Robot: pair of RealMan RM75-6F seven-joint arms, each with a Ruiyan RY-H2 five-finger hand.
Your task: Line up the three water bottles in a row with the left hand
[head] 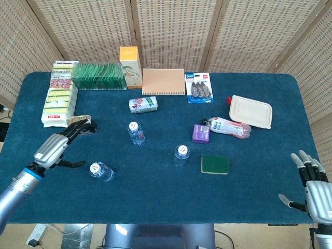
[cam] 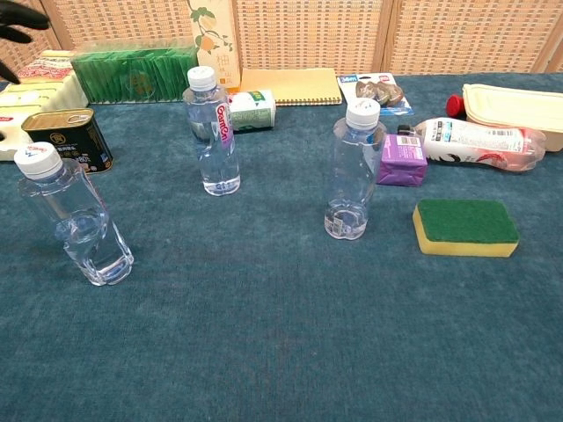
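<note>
Three clear water bottles stand upright on the blue table. One bottle [head: 99, 170] [cam: 72, 218] is at the front left, one with a red label [head: 136, 133] [cam: 212, 132] stands further back, and the third [head: 180, 154] [cam: 354, 170] is toward the middle. My left hand [head: 56, 145] hovers left of the front-left bottle, fingers spread, holding nothing; only its dark fingertips [cam: 18, 19] show in the chest view's top left corner. My right hand [head: 315, 189] hovers high at the right edge, fingers spread and empty.
A dark tin [head: 82, 124] [cam: 67, 138] sits just beyond my left hand. A green-and-yellow sponge [head: 215, 164], purple packet [head: 200, 133], lying labelled bottle [head: 229, 126] and lidded box [head: 251, 111] lie to the right. Sponge packs [head: 59, 94], a notebook [head: 163, 81] and cartons line the back.
</note>
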